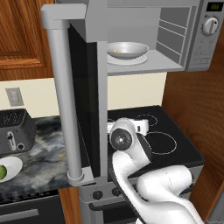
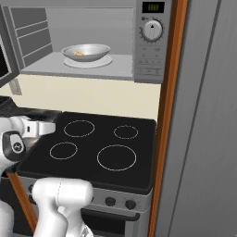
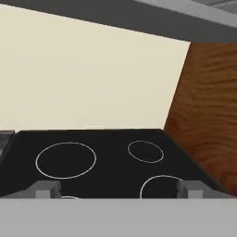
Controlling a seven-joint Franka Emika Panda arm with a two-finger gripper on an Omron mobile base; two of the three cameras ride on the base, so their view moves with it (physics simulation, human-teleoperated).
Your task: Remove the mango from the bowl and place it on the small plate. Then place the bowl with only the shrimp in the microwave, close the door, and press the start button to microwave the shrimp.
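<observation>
1. The microwave (image 1: 192, 35) hangs above the black cooktop (image 2: 99, 143), and its door (image 1: 83, 100) stands swung wide open toward the camera in the left base view.
2. The bowl (image 1: 127, 49) sits inside the microwave on the round turntable (image 2: 88, 61); the shrimp (image 2: 78, 53) lies in it as a small orange curl.
3. The mango (image 1: 2, 172) rests on the small plate (image 1: 12, 166) on the marble bench (image 1: 43, 148), at the far left edge of the left base view, just in front of the black toaster (image 1: 15, 130).
4. The gripper (image 3: 119, 190) hangs low over the cooktop with its fingers (image 3: 44, 189) spread wide apart, nothing between them.
5. The hand view looks across the burner rings toward the cream wall (image 3: 88, 74) and a wooden panel (image 3: 208, 106).
</observation>
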